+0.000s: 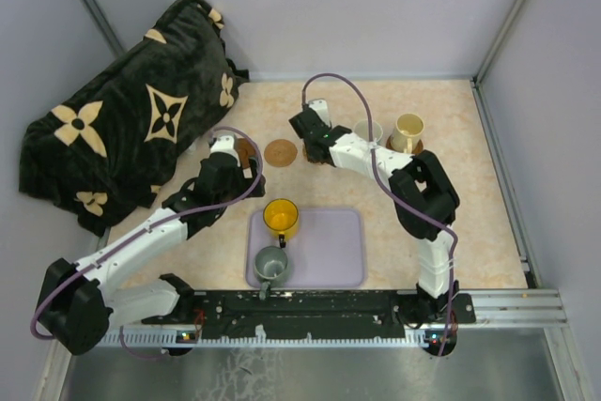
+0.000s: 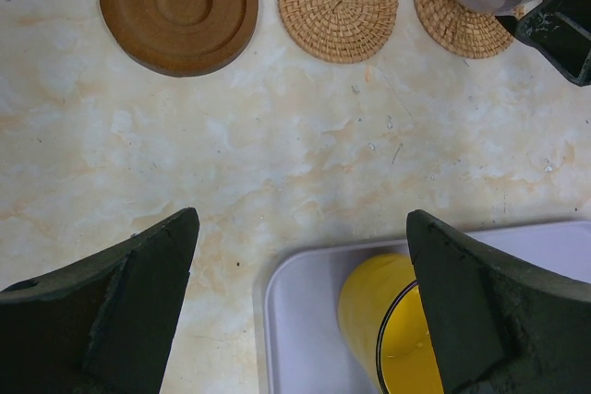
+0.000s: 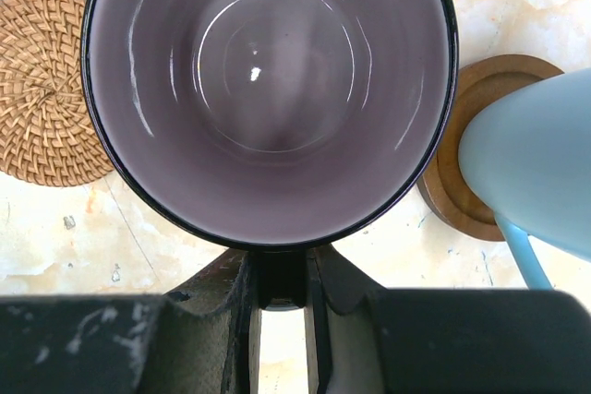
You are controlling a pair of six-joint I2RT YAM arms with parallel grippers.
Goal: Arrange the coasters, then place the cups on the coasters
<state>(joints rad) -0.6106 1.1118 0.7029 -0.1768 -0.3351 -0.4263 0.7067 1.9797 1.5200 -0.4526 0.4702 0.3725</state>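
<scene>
here, mauve cup (image 3: 268, 89) gripped over a woven coaster (image 2: 457, 32).
nearest, the lavender tray (image 1: 329, 260) holds the grey-green cup (image 1: 271, 263) and yellow cup (image 1: 281, 217); the left pincer (image 2: 303, 228) hangs wide open, empty, over the counter (image 1: 470, 213) at the tray's far edge. farther out lie a bare brown coaster (image 2: 178, 8) and another woven coaster (image 2: 338, 5); the right pincer (image 3: 282, 274) is clamped on the mauve cup's handle, light blue cup (image 3: 536, 163) and cream cup (image 1: 408, 131) alongside.

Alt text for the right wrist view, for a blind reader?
Looking straight down into an empty mauve cup, gripped at its near edge by the right gripper. A woven coaster lies to its left; at right, a light blue cup covers part of a brown wooden coaster.
</scene>
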